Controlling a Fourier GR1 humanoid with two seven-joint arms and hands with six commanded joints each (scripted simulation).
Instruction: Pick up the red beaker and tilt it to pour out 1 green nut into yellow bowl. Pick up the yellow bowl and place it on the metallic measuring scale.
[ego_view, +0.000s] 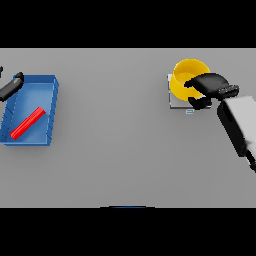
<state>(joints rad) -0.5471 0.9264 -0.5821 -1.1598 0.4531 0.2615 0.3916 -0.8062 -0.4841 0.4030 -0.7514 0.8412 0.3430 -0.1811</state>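
1. Setting the yellow bowl (186, 69) squarely on the metallic measuring scale (172, 104) appears to be the step in hand: the bowl sits at the far right of the table, over the scale's pale plate, whose near-left corner and edges show beneath it.
2. The right hand (207, 85) reaches in from the right, its dark fingers curled over the bowl's near-right rim and a thumb below, so it seems to have hold of the bowl by the rim.
3. To finish well, the hand should keep the bowl level, make sure its base rests flat and centred on the plate, then loosen the fingers and draw back to the right without dragging the rim.
4. Whether a green nut lies inside cannot be told; the hand covers part of the bowl's inside.
5. The small display tab (189, 111) at the scale's near edge lies just under the hand and should not be knocked.
6. The red beaker (28, 122) lies on its side in the blue tray (54, 97) at the far left, well apart from the bowl.
7. The left hand (12, 86) shows at the left edge, just beyond the tray's far-left corner; its fingers look loosely extended and hold nothing.
8. Nothing stands between the right arm and its way back.
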